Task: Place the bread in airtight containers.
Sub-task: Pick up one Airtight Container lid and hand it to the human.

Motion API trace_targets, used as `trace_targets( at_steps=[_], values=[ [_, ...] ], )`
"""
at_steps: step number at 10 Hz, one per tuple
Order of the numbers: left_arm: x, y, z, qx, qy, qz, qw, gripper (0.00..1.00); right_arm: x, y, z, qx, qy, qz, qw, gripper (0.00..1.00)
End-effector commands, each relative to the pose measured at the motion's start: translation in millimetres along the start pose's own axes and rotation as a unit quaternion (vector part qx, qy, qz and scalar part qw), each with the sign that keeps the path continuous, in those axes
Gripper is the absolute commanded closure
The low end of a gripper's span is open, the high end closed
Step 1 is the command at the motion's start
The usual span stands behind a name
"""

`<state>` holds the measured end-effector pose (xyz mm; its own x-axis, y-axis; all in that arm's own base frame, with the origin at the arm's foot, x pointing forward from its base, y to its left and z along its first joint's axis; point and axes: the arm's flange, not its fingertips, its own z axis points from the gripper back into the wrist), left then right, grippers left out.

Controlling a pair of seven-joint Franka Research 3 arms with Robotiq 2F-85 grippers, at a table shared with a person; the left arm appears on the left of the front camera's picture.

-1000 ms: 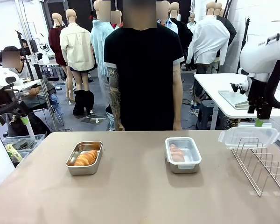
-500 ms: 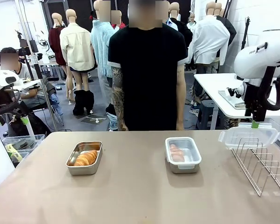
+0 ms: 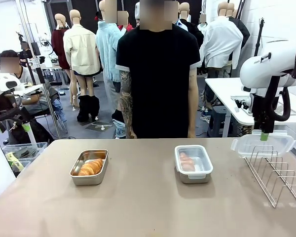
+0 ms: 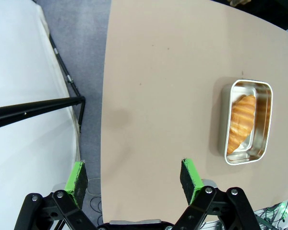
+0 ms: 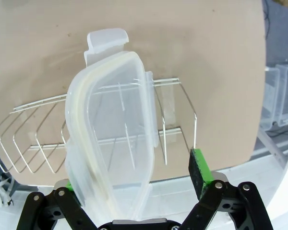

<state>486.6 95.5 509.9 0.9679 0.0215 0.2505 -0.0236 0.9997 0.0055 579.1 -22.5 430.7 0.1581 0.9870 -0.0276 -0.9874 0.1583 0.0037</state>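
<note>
Facing no readable print: croissant (image 3: 91,167) in unlabelled steel container (image 3: 89,168).

Two croissants (image 3: 91,167) (image 3: 186,161) are seen, one in each of two steel containers (image 3: 80,178) (image 3: 193,177). Two clear lids (image 3: 263,144) and one wire rack (image 3: 278,175) are counted.

The right gripper (image 3: 264,135) has moved left and slightly lower, over the clear lid (image 3: 263,144). The person (image 3: 157,74) has shifted slightly right.
</note>
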Motion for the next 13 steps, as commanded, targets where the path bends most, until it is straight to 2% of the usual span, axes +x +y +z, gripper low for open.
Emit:
trace_targets(
  at_steps=[1, 3, 8, 9, 13],
  values=[
    [-2, 0, 0, 0.003, -0.007, 0.009, 1.0, 0.0, 2, -14, -2, 0.021, 0.002, 0.002, 1.0, 0.0],
    [-2, 0, 0, 0.003, -0.007, 0.009, 1.0, 0.0, 3, -15, -4, 0.028, 0.002, -0.001, 1.0, 0.0],
    [-2, 0, 0, 0.003, -0.007, 0.009, 1.0, 0.0, 6, -9, 5, 0.037, 0.002, 0.003, 0.999, 0.97],
    [-2, 0, 0, 0.003, -0.007, 0.009, 1.0, 0.0, 7, -7, 6, 0.04, 0.0, 0.006, 0.999, 1.0],
    [-2, 0, 0, 0.003, -0.007, 0.009, 1.0, 0.0, 5, 2, 14, 0.036, 0.0, 0.01, 0.999, 1.0]
  ],
)
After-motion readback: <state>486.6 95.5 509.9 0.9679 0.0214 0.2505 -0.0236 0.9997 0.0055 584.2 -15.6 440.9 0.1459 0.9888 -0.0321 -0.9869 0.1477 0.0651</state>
